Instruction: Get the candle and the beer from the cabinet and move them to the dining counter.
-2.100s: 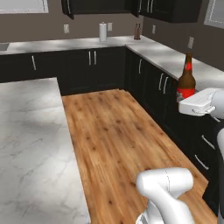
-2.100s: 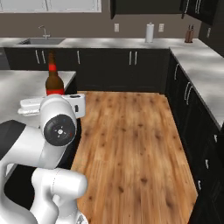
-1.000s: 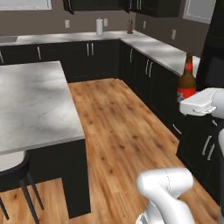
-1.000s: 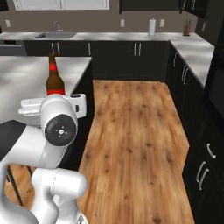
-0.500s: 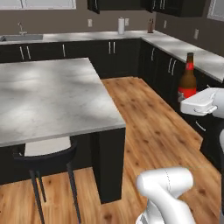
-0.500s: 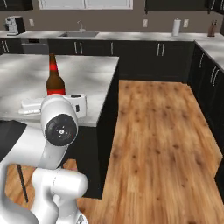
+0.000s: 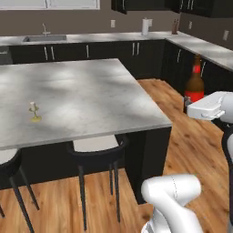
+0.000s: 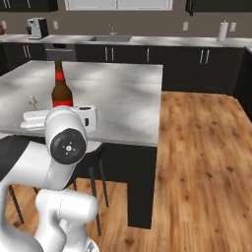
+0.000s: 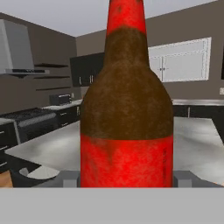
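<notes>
Gripper (image 9: 127,181) clamped on the beer (image 7: 195,85), bottle upright, carried in the air off the right end of the dining counter (image 7: 91,98). Candle (image 7: 34,112) stands upright on the counter's marble top, near the middle of its length, well apart from the bottle. Two dark stools (image 7: 98,157) tucked under the near edge.

Beer (image 7: 195,85) upright in jaws; candle (image 7: 34,112) on dining counter (image 7: 91,98).

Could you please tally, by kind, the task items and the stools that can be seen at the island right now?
Beer bottle: 1
Candle: 1
Stools: 2, counting the one cut off at the left edge
Total: 4
</notes>
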Controlling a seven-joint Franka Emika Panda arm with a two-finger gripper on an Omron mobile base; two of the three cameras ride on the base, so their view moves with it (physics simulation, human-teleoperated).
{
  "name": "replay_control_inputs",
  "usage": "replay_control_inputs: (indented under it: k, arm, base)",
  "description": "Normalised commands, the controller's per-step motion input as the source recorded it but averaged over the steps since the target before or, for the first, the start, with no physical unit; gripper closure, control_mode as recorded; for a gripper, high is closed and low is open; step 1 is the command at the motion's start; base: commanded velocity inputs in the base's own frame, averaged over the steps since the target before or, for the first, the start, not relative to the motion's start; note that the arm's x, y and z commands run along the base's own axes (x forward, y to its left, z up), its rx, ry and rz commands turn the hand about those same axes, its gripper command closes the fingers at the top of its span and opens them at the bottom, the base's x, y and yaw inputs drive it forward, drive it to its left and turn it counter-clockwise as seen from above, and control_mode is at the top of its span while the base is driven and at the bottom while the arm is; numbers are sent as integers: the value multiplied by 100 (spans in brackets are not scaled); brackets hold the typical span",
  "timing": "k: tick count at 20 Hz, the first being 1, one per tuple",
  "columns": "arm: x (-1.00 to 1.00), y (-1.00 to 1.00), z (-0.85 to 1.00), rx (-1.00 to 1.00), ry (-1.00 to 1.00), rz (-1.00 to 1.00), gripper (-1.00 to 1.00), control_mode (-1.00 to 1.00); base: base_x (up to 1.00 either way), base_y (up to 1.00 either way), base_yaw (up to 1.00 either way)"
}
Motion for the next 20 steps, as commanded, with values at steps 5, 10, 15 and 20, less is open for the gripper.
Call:
replay_control_inputs:
  k: [5,10,15,20]
  arm:
    - [0,0,0,0,0,0,100,100]
    - [0,0,0,0,0,0,100,100]
    - [0,0,0,0,0,0,100,100]
    - [0,0,0,0,0,0,100,100]
  base:
    - [0,93,0]
    - [2,83,0]
    - [31,60,0]
    - [41,48,0]
